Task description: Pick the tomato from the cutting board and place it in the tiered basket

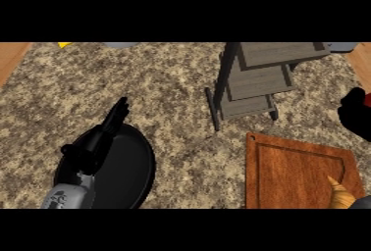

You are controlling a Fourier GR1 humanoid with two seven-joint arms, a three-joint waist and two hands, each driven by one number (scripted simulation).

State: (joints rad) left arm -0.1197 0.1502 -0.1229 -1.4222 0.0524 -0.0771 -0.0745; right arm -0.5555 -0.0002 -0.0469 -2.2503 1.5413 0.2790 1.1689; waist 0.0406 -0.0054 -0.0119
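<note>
A speckled brown-and-cream granite worktop [167,88] fills the view, rough and grainy in pattern. At about one o'clock stands the tiered basket [253,81], built of grey weathered wood planks in three stepped rectangular shelves on dark slim posts. At about five o'clock lies the cutting board [290,171], a reddish-brown wooden rectangle with a shallow groove running inside its edge; a small tan ridged object [340,193] sits at its lower right corner, cut off by the frame.

At eight o'clock a round, glossy black pan [134,176] rests on the worktop. The left hand [109,128] lies over it, black fingers straight and held narrow together, pointing toward twelve, holding nothing.

At three o'clock the right hand [355,115] shows as a dark curled mass at the frame's edge, with a sliver of red, the tomato [367,99], just visible beside its fingers, so it appears closed round it, above and right of the board.
</note>
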